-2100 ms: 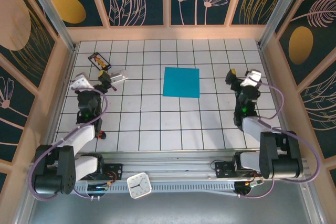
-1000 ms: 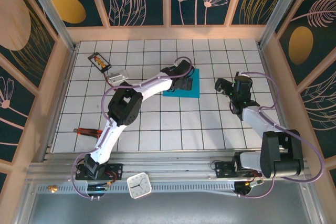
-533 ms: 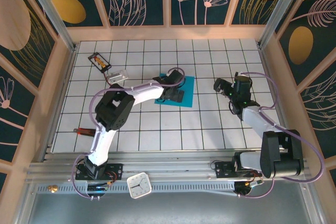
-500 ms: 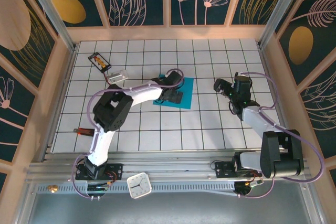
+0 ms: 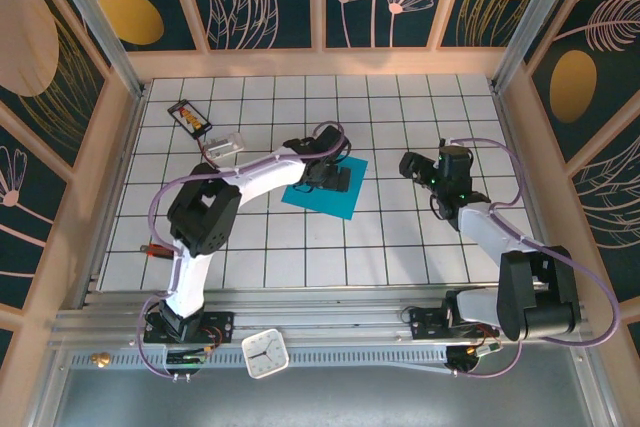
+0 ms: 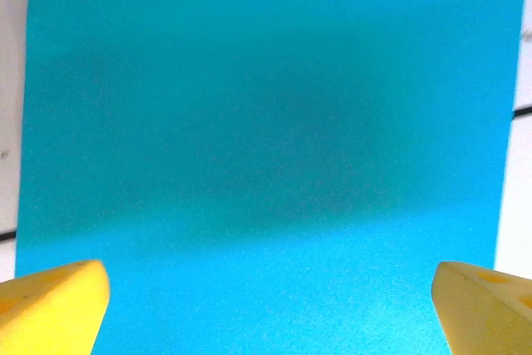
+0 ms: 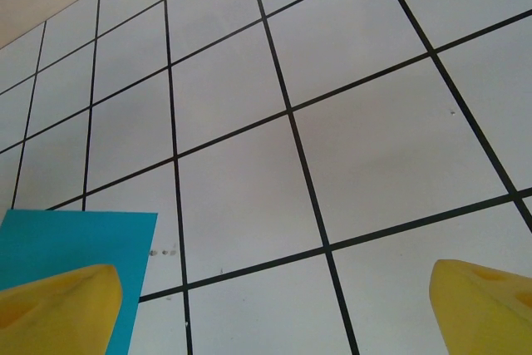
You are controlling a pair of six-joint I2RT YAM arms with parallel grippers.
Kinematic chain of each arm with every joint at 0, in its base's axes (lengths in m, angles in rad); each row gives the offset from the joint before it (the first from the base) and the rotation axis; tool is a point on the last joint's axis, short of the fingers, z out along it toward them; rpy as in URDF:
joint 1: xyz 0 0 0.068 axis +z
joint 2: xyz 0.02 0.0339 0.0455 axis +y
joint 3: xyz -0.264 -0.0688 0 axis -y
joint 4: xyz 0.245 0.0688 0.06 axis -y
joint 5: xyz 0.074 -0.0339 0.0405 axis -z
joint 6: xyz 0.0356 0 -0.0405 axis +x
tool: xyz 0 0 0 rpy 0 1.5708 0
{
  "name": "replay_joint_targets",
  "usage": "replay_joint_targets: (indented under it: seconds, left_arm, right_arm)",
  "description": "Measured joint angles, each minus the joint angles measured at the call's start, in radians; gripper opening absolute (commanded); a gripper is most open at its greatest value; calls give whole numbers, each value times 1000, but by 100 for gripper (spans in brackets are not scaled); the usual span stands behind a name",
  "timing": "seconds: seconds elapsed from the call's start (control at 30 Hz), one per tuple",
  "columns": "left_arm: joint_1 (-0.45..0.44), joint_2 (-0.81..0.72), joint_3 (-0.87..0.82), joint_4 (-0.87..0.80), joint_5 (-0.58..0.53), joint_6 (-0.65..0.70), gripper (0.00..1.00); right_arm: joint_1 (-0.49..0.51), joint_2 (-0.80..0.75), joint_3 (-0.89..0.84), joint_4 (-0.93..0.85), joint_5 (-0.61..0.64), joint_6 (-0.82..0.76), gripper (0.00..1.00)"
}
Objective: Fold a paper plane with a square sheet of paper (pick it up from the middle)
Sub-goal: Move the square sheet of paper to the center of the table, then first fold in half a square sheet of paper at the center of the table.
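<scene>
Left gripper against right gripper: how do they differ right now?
The left gripper is over the square sheet of paper; the right gripper is over bare tiles, with only the sheet's corner beside it. The left arm reaches far toward the table's middle; the right arm is less stretched. Shared: both stand open, with yellow fingers.

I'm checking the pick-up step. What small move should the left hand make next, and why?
Probably ease the left hand down and close it to pinch up the square sheet of paper. Its fingers stand wide open over the flat sheet, nothing between them. The right hand hovers open over bare tiles beside it.
</scene>
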Motion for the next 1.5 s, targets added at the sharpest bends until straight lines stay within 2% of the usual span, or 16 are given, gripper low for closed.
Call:
replay_joint_targets:
  seconds: [0.2,0.5,0.93,1.27,1.5]
  left_arm:
    - [0,130,180,-92,-2,13,99]
    - [0,248,348,-234,-20,65,99]
    - [6,281,370,-274,-11,103,99]
    - [19,266,323,-224,41,109,99]
    - [20,249,290,-190,47,109,95]
  right_arm:
    - [0,-5,0,-4,-15,0,96]
    - [0,-45,-10,-7,-23,-3,96]
    - [0,-47,-34,-11,-23,-4,96]
    - [0,-52,-35,-12,-26,-3,96]
    - [0,-57,-35,-18,-26,-3,96]
